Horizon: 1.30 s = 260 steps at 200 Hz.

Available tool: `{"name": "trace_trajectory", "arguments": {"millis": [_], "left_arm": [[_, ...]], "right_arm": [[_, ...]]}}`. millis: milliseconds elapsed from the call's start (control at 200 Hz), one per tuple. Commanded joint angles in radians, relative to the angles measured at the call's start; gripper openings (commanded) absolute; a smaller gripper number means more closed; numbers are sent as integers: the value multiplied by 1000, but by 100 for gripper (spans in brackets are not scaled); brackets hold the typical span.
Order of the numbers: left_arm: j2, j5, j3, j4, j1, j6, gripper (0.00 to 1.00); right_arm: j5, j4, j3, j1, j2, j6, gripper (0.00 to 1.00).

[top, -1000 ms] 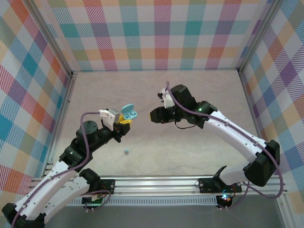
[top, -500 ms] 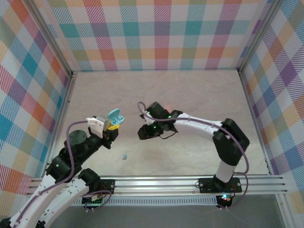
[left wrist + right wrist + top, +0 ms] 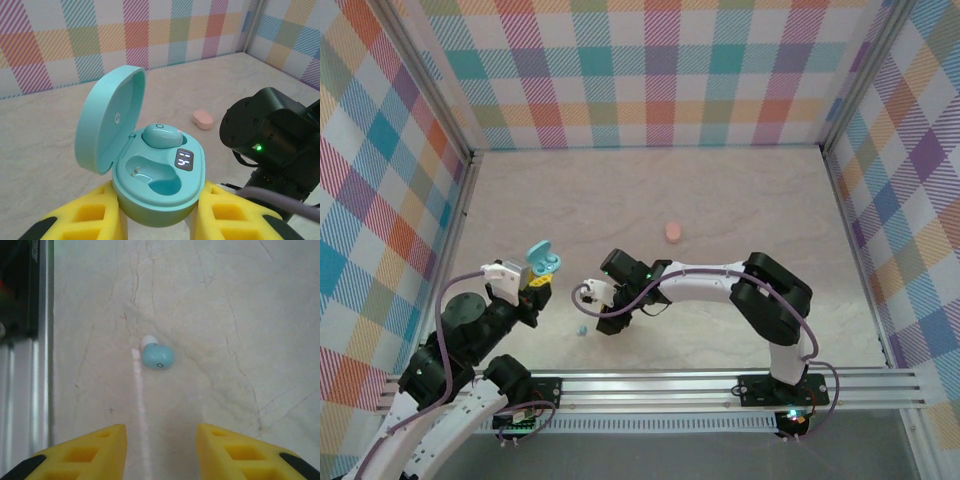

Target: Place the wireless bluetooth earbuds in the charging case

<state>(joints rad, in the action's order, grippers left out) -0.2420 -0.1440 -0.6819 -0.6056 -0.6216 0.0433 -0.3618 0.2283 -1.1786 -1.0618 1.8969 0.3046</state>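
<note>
The charging case sits between the fingers of the left pincer above the near left part of the bench. Its lid stands to its left, and the seated earbud rests in its rear well. The loose earbud lies on the bench just behind the front rail, to the right of the left pincer, ahead of the right pincer and apart from its fingers. The second case lies farther back, near the bench centre, well apart from both pincers.
</note>
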Motion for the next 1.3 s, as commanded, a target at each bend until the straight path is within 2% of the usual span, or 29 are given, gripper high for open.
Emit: {"name": "trace_trajectory", "arguments": {"millis": [0, 125, 310, 565, 710, 920, 1160, 1295], "left_arm": [[23, -34, -29, -20, -12, 7, 18], [32, -41, -27, -25, -12, 3, 18], [32, -47, -33, -28, -12, 12, 18], [34, -48, -45, -41, -12, 18, 18], [39, -49, -45, -42, -12, 20, 18], [39, -46, -48, -42, -12, 21, 19], [36, -53, -61, -41, -12, 20, 18], [32, -75, -67, -40, -12, 8, 18]], "right_arm": [[-38, -8, -40, -13, 34, 346, 42], [-24, 11, -84, -28, 78, 461, 43], [64, 11, -132, -78, 139, 589, 42], [95, 49, -196, -101, 187, 637, 42], [125, 44, -202, -105, 189, 599, 41], [161, -59, -103, -101, 83, 362, 43], [192, -8, -47, -104, -64, -260, 52], [251, 106, -74, -103, -84, -568, 48]]}}
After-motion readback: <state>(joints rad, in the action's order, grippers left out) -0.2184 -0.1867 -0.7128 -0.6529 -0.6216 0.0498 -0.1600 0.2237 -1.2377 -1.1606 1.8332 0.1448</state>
